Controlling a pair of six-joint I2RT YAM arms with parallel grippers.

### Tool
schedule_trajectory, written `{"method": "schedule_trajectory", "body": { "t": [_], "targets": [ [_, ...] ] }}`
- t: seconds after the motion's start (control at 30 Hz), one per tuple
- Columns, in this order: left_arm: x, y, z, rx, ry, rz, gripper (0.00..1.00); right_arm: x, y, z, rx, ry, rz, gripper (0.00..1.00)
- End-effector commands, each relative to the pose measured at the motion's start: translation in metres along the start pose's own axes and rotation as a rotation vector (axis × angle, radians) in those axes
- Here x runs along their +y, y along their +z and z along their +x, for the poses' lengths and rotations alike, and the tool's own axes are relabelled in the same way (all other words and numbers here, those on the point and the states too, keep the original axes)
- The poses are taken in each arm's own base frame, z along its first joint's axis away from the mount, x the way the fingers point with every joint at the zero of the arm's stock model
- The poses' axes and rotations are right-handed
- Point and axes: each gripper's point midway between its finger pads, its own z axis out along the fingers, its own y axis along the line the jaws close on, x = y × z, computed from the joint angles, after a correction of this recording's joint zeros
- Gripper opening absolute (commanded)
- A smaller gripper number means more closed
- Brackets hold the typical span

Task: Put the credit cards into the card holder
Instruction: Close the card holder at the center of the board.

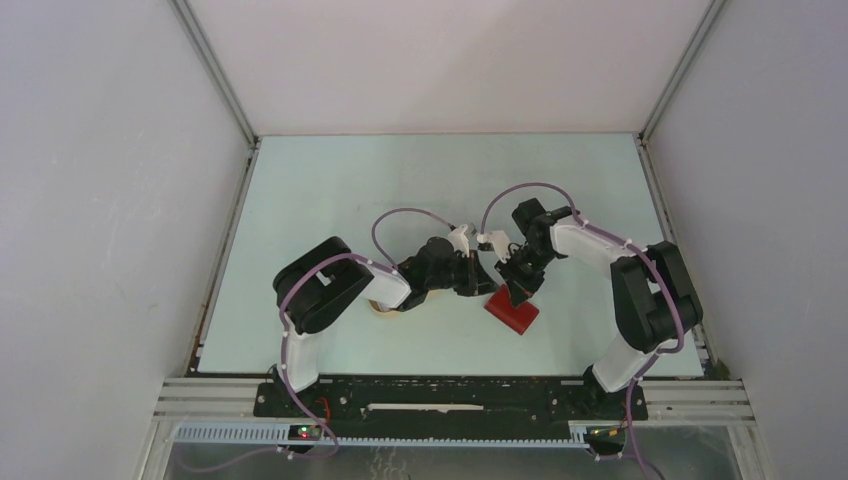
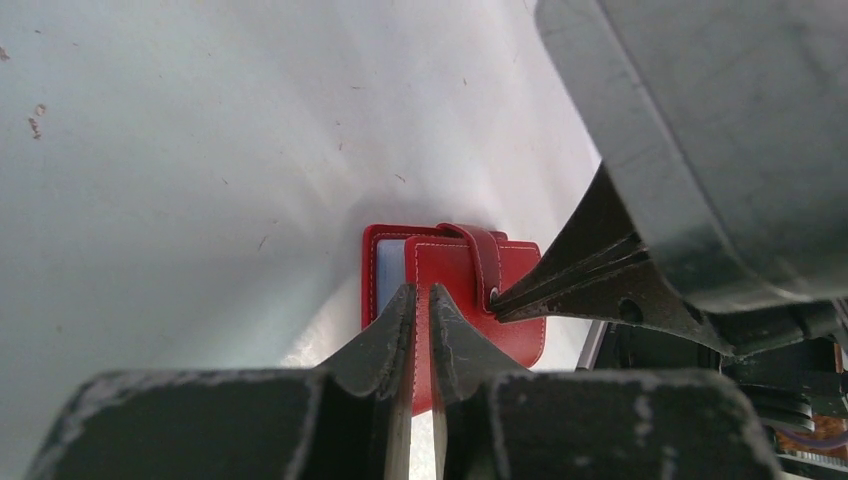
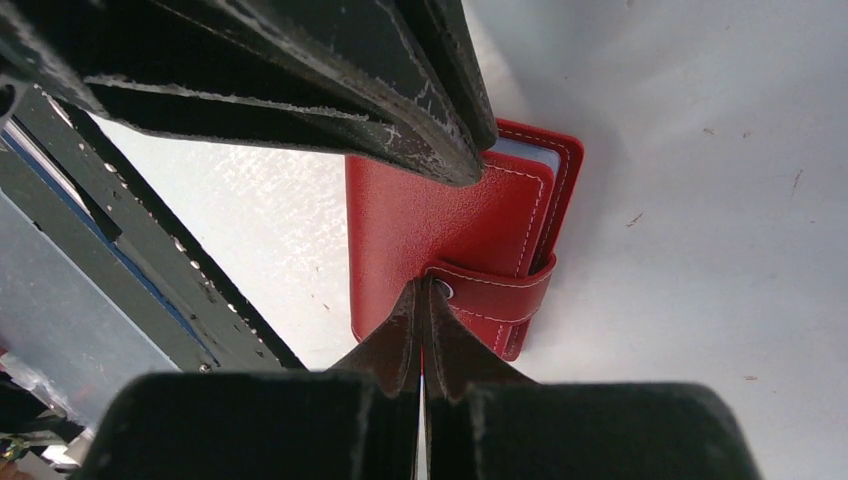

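The red card holder (image 1: pixel 512 314) lies on the table between both arms, folded over, with its snap tab (image 3: pixel 500 295) wrapped round the side. A grey-blue inner pocket (image 2: pixel 388 270) peeks out beside the cover. My left gripper (image 2: pixel 421 290) is shut, its tips at the edge of the card holder's (image 2: pixel 460 270) cover. My right gripper (image 3: pixel 422 285) is shut, its tips pressed against the snap at the tab's end on the card holder (image 3: pixel 420 220), nothing between them. No credit cards are in view.
A beige tray (image 1: pixel 383 309) shows partly under my left arm. The black mounting rail (image 1: pixel 450 395) runs along the near table edge. White walls close off the table at the left, back and right.
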Motion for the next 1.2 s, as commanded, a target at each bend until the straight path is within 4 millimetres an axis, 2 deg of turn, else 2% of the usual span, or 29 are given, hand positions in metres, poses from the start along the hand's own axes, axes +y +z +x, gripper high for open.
{"method": "schedule_trajectory", "body": {
  "t": [0.0,0.13,0.2,0.23,0.33,0.37,0.47,0.67,0.83,0.9,0.97,1.03,1.1,1.17],
  "targets": [
    [-0.010,-0.004,-0.001,-0.011,0.008,0.042,0.13,-0.016,0.019,0.016,0.076,0.022,0.045,0.00],
    [-0.011,-0.004,-0.002,-0.014,0.009,0.044,0.14,-0.015,0.020,0.017,0.085,0.035,0.024,0.00],
    [-0.011,-0.005,-0.003,-0.020,0.011,0.047,0.14,-0.009,0.017,0.011,0.056,0.035,-0.013,0.00],
    [-0.012,-0.006,-0.003,-0.023,0.011,0.047,0.14,-0.006,0.013,0.007,0.034,0.034,-0.031,0.05],
    [-0.015,-0.010,-0.007,-0.037,0.023,0.048,0.18,0.006,-0.005,-0.007,-0.055,0.005,-0.078,0.31],
    [-0.017,-0.012,-0.008,-0.043,0.031,0.050,0.20,0.010,-0.016,-0.013,-0.099,-0.016,-0.082,0.39],
    [-0.023,-0.019,-0.016,-0.072,0.058,0.054,0.27,0.020,-0.039,-0.020,-0.188,-0.052,-0.100,0.51],
    [-0.038,-0.044,-0.032,-0.138,0.152,0.036,0.32,0.024,-0.084,-0.029,-0.364,-0.096,-0.053,0.55],
    [-0.049,-0.072,-0.040,-0.175,0.298,-0.028,0.34,0.020,-0.145,-0.044,-0.588,-0.156,0.124,0.62],
    [-0.055,-0.086,-0.044,-0.190,0.378,-0.072,0.35,0.015,-0.173,-0.050,-0.681,-0.159,0.230,0.74],
    [-0.058,-0.101,-0.048,-0.202,0.457,-0.126,0.36,0.020,-0.190,-0.053,-0.749,-0.198,0.257,0.97],
    [-0.060,-0.119,-0.055,-0.233,0.523,-0.178,0.37,0.024,-0.188,-0.053,-0.779,-0.144,0.206,1.00],
    [-0.061,-0.138,-0.063,-0.276,0.562,-0.216,0.39,0.035,-0.173,-0.051,-0.753,-0.145,0.085,1.00],
    [-0.064,-0.161,-0.073,-0.340,0.583,-0.251,0.51,0.044,-0.152,-0.045,-0.699,-0.117,-0.052,1.00]
  ]
}}
